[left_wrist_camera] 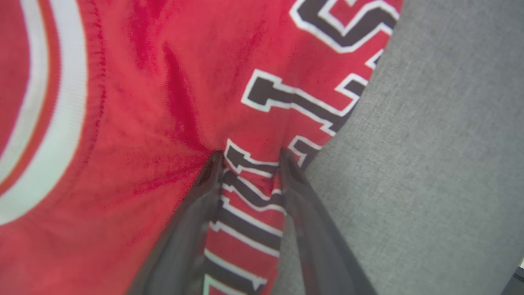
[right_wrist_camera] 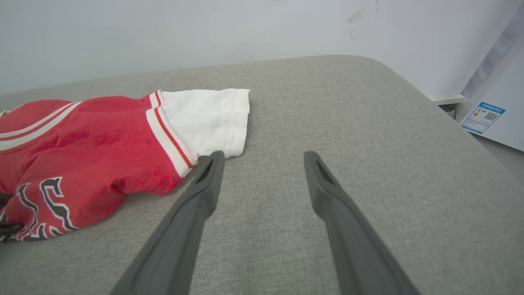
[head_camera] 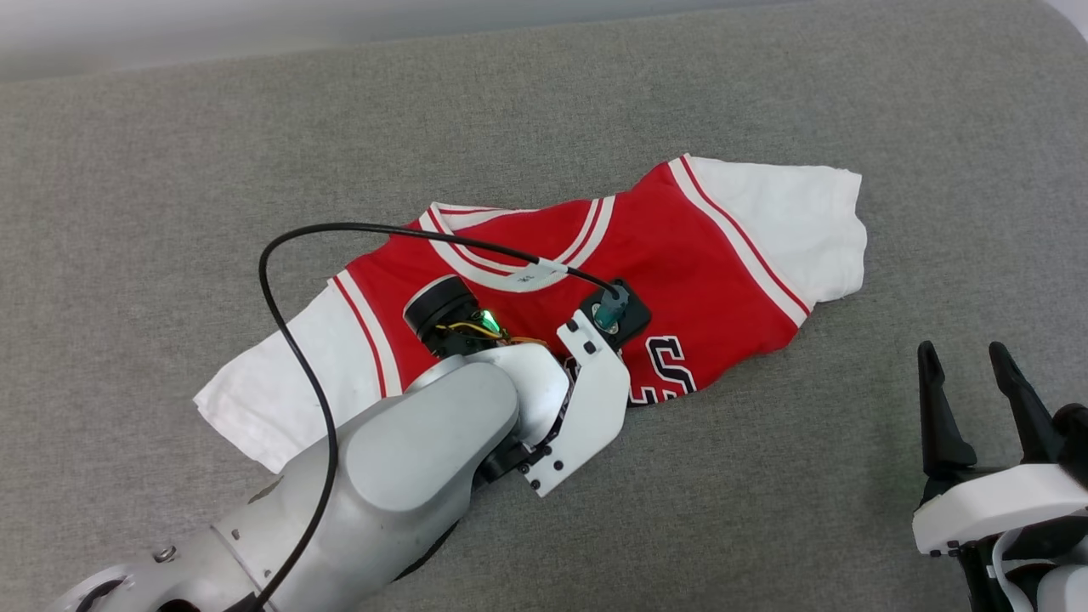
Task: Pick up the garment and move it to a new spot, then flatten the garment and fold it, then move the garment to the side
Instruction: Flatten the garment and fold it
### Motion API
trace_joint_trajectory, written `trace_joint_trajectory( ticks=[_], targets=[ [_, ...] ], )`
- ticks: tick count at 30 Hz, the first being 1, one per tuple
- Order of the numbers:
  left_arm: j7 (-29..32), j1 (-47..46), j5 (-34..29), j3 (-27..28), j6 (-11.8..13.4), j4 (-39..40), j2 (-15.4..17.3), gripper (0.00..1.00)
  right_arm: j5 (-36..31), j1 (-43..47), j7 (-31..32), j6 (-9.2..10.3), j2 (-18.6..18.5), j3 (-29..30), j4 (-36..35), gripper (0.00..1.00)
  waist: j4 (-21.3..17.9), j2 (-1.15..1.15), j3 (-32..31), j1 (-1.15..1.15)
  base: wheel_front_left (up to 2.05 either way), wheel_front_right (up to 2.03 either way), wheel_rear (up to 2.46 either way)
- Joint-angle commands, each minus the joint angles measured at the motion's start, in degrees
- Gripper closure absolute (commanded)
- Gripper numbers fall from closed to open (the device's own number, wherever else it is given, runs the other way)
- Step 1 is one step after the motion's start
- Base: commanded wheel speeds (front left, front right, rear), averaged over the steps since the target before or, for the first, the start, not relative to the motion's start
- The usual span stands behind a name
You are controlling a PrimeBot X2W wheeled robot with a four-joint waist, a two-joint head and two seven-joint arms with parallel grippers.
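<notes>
Beneath the left arm point(head_camera: 425, 442), most garment point(head_camera: 680, 246) lettering point(head_camera: 667, 361) hides; left pincer point(left_wrist_camera: 250, 153) closes on the garment and right pincer point(right_wrist_camera: 264, 157) gapes empty

1. Soft matt knit cloth in the garment point(head_camera: 680, 246), creased in places; ribbed weave along the striped trim.
2. Flat, smooth print for the lettering point(left_wrist_camera: 294, 102), without sheen.
3. Coarse grey woven cloth over the tabletop point(head_camera: 765, 493), matt and grainy.
4. Dark, smooth, matt plastic in the fingers of the left claw point(left_wrist_camera: 251, 155) and right claw point(right_wrist_camera: 264, 155).
5. Satin silver casing on the left arm point(head_camera: 425, 450), metal or painted plastic, hard to tell; smooth white plastic for the bracket point(head_camera: 595, 399).
6. Glossy black sheath on the cable point(head_camera: 265, 272).
7. Smooth matt paint on the wall point(right_wrist_camera: 204, 32); paper for the label point(right_wrist_camera: 483, 116).
</notes>
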State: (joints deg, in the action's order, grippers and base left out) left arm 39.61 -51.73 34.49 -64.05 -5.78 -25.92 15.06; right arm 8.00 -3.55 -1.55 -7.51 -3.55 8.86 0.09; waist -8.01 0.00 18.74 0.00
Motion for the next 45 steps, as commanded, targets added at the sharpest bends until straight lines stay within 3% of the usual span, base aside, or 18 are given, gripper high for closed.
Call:
trace_joint_trajectory(
  ticks=[1,15,24,25,26,31,36,39,45],
  targets=[
    [0.31,2.69,0.60,-1.96,-0.65,-1.87,-0.29,1.00,-0.37,-0.71,-0.42,0.04,0.26,0.05,0.35,0.00,0.21,0.00,-0.28,0.00,0.00,0.00,0.00],
    [-1.04,6.64,2.28,-8.67,-1.65,5.44,-4.26,1.00,-0.93,1.03,0.51,0.04,0.31,-0.24,2.91,0.00,2.77,0.00,-8.55,0.00,0.00,0.00,0.00],
    [-1.31,13.48,1.39,-9.32,-1.66,9.03,-4.64,1.00,-0.67,2.41,1.07,0.04,0.16,-0.54,2.99,0.00,3.95,0.00,-10.99,0.00,0.00,0.00,0.00],
    [-2.19,13.93,0.94,-9.29,-1.65,8.75,-4.63,0.58,-0.62,2.65,1.12,0.04,0.16,-0.41,3.03,0.00,4.26,0.00,-11.24,0.00,0.00,0.00,0.00],
    [-3.18,14.29,0.55,-9.27,-1.47,8.28,-4.61,0.00,-0.53,2.68,1.06,0.03,0.03,-0.58,2.92,0.00,4.58,0.00,-11.43,0.00,0.00,0.00,0.00],
    [-9.04,15.55,0.68,-6.65,0.91,7.95,-4.75,0.00,0.66,2.81,0.72,0.03,-0.32,-0.64,2.21,0.00,6.15,0.00,-12.92,0.00,0.00,0.00,0.00],
    [-13.14,16.32,2.83,-1.59,4.02,11.70,-2.32,0.00,1.19,3.33,1.09,0.03,-0.46,0.39,1.87,0.00,7.89,0.00,-14.04,0.00,0.00,0.00,0.00],
    [-15.01,16.89,3.95,2.97,7.18,14.24,2.46,0.00,1.46,3.09,1.00,0.03,-0.39,0.21,1.47,0.00,8.27,0.00,-13.90,0.00,0.00,0.00,0.00],
    [-13.12,18.29,7.69,9.46,10.41,17.20,12.83,0.00,1.82,1.35,0.62,0.03,-1.76,-0.06,1.00,0.00,8.63,0.00,-12.06,0.00,0.00,0.00,0.00]
  ],
)
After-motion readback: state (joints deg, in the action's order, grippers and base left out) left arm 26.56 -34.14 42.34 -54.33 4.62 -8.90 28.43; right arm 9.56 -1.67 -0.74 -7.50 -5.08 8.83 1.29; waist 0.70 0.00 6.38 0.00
